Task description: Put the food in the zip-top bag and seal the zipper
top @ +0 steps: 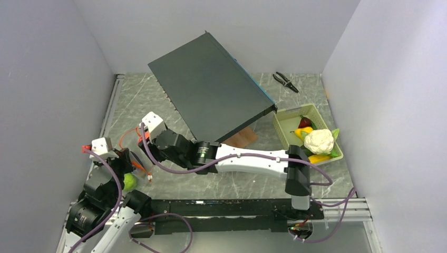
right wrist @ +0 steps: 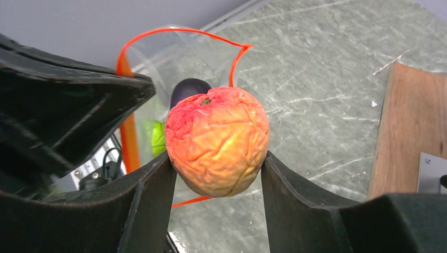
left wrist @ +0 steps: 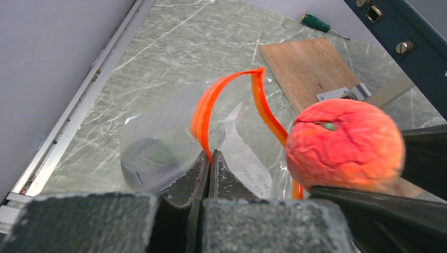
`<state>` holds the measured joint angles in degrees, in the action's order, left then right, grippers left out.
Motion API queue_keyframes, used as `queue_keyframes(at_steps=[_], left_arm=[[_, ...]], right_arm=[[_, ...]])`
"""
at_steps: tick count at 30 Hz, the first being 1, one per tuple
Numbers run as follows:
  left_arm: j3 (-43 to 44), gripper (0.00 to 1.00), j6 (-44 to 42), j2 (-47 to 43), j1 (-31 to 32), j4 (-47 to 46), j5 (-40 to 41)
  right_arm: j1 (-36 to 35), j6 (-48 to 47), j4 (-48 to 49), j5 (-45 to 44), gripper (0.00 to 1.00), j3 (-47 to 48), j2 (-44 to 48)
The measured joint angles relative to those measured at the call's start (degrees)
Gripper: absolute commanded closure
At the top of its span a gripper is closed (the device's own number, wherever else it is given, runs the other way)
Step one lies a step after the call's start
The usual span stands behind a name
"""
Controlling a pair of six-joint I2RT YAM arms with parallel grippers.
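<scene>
Fruit-to-mouth relation noted first: the wrinkled orange-red toy fruit (right wrist: 216, 142) sat clamped between the right gripper (right wrist: 216, 158) fingers, which were spread just to its width, and it lay at the open mouth of the clear crinkly zip-top bag (left wrist: 158, 132). The left gripper (left wrist: 210, 158) had its fingers pinched together on the thin orange-red zipper strip (left wrist: 211, 100), lifting that edge so the mouth stood as a tall, narrow loop. From the left wrist the fruit lay to the right of this loop, touching or nearly touching the strip. I judged the right arm must carry it through the loop's opening. Inside I made out a dark purple eggplant (right wrist: 190, 87) and a green lime (right wrist: 157, 138). I could not tell whether the fruit had crossed the mouth plane; the fruit hid the loop's lower edge, and overhead the arms hid most of the bag.
</scene>
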<state>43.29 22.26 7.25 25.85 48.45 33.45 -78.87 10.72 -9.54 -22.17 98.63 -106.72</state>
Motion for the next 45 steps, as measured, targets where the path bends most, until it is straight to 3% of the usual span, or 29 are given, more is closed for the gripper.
queue_keyframes(at_steps=[3,8,15,28,35,45], left_arm=[[0.0,1.0,0.1,0.0,0.2,0.1,0.3],[0.0,1.0,0.1,0.0,0.2,0.3,0.5],[0.0,1.0,0.1,0.0,0.3,0.3,0.5],[0.0,1.0,0.1,0.0,0.4,0.3,0.5],[0.0,1.0,0.1,0.0,0.4,0.3,0.5],[0.0,1.0,0.1,0.0,0.5,0.3,0.5]], right_arm=[[0.8,0.7,-0.9,1.2,0.7,1.5,-2.6],[1.2,1.5,-1.6,2.7,0.42,3.1,-5.7],[1.2,2.6,-3.4,3.7,0.19,4.5,-6.8],[1.2,3.0,-4.9,2.4,0.16,4.0,-3.7],[1.2,3.2,-5.9,-0.7,0.16,1.6,7.4],[1.3,-1.3,-2.1,-12.9,0.03,-10.4,29.5]])
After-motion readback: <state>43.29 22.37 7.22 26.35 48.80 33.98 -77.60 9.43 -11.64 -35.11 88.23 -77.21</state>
